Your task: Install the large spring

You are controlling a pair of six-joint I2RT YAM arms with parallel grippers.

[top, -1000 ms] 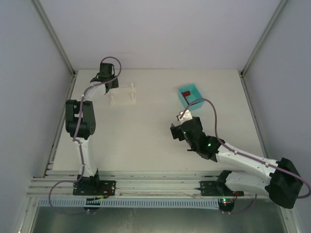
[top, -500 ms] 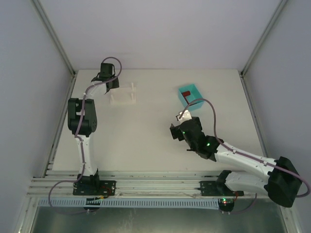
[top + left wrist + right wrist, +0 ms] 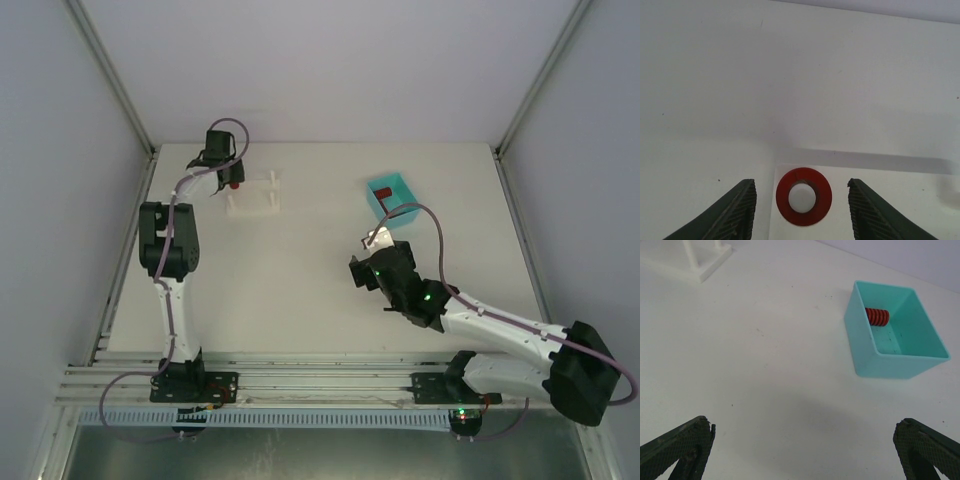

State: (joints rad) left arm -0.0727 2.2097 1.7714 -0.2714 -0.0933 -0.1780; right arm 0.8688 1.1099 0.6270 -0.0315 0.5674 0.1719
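Note:
The large spring [image 3: 803,215], red and seen end-on as a ring, sits over a white peg [image 3: 802,197] at the left end of the white stand [image 3: 256,203]. My left gripper [image 3: 802,212] hangs straight above it, open, with a finger on either side and a gap between each finger and the ring. In the top view the spring [image 3: 233,185] shows as a red spot under the left gripper [image 3: 226,180]. My right gripper [image 3: 802,440] is open and empty over bare table, left of and nearer than the teal bin [image 3: 865,347].
The teal bin [image 3: 404,191] stands at the back right and holds another red spring [image 3: 877,316]. The stand's other white posts [image 3: 272,181] rise to the right of the left gripper. The right gripper [image 3: 377,239] is just in front of the bin.
The left jaws have opened and let go of the red spring, which stays on its peg. The right arm has not moved.

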